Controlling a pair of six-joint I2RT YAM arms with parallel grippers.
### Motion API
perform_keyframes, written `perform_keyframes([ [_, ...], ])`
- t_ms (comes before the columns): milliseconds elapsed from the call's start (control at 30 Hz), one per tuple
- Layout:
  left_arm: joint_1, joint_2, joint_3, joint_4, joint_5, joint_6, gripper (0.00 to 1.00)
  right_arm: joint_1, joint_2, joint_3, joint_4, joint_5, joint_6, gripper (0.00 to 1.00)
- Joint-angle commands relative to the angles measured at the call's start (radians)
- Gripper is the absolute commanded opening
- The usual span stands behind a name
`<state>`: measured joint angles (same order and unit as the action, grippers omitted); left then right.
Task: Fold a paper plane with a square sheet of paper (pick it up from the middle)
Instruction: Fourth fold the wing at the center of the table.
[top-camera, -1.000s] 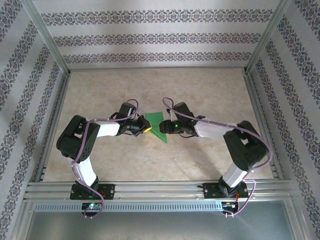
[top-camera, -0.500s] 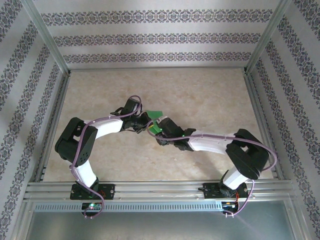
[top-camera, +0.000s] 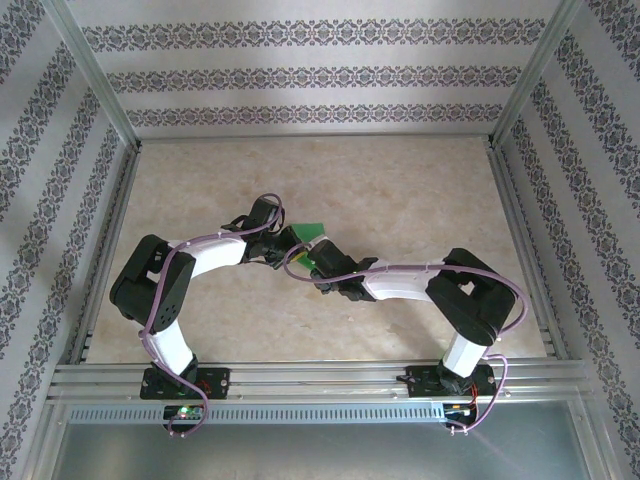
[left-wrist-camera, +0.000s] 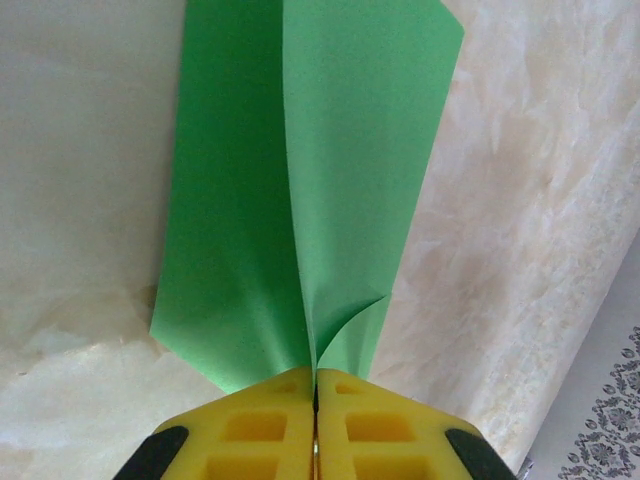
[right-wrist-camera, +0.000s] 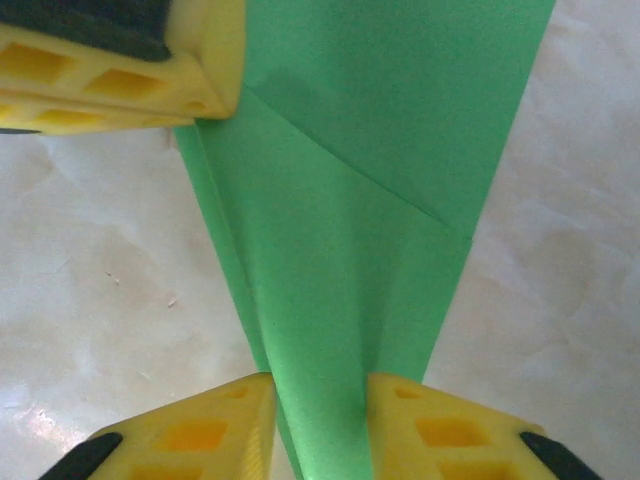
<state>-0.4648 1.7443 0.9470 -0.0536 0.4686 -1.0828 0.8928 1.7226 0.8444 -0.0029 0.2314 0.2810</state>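
The green sheet of paper (top-camera: 313, 231) is folded into a narrow, layered, creased shape and is held above the table's middle. My left gripper (left-wrist-camera: 316, 385) is shut on one end of it, and the layers (left-wrist-camera: 330, 180) fan out beyond the pads. From the right, my right gripper (right-wrist-camera: 320, 400) reaches the other end. Its jaws stand apart, with a bulging fold of the paper (right-wrist-camera: 360, 200) between them, touching both pads. A left finger (right-wrist-camera: 120, 60) shows at the top left of the right wrist view. Seen from above, the left gripper (top-camera: 290, 243) and the right gripper (top-camera: 312, 262) almost meet.
The marbled beige table (top-camera: 400, 190) is fenced by an aluminium frame (top-camera: 300, 375), with patterned walls on three sides. Both arms stretch toward the centre, with their purple cables looping above them.
The right gripper has turned and lowered at the paper by the left gripper, and its jaws have narrowed around the fold. The left gripper has turned slightly, still holding the paper.
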Motion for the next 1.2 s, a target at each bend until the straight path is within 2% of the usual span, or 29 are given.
perform_keyframes([
  [0, -0.010, -0.019, 0.018, -0.032, -0.014, -0.028, 0.09, -0.003, 0.013, 0.018, 0.012, 0.022, -0.009, 0.25],
  [367, 0.013, -0.037, 0.030, -0.047, -0.013, -0.013, 0.17, -0.036, -0.018, -0.029, 0.038, -0.036, -0.005, 0.12],
  [567, 0.053, -0.102, -0.001, -0.028, -0.025, 0.012, 0.31, -0.102, -0.036, -0.072, 0.112, -0.225, 0.050, 0.09],
  [667, 0.060, -0.132, -0.054, 0.043, -0.025, 0.009, 0.33, -0.133, -0.041, -0.097, 0.163, -0.316, 0.081, 0.09],
  [767, 0.060, -0.124, -0.087, 0.094, 0.001, 0.003, 0.32, -0.162, -0.050, -0.127, 0.212, -0.383, 0.109, 0.09],
  [933, 0.052, -0.067, -0.117, 0.188, 0.067, -0.015, 0.24, -0.194, -0.064, -0.154, 0.250, -0.440, 0.124, 0.08],
  [1167, 0.031, 0.030, -0.058, 0.155, 0.082, 0.007, 0.15, -0.216, -0.072, -0.168, 0.264, -0.488, 0.107, 0.08],
])
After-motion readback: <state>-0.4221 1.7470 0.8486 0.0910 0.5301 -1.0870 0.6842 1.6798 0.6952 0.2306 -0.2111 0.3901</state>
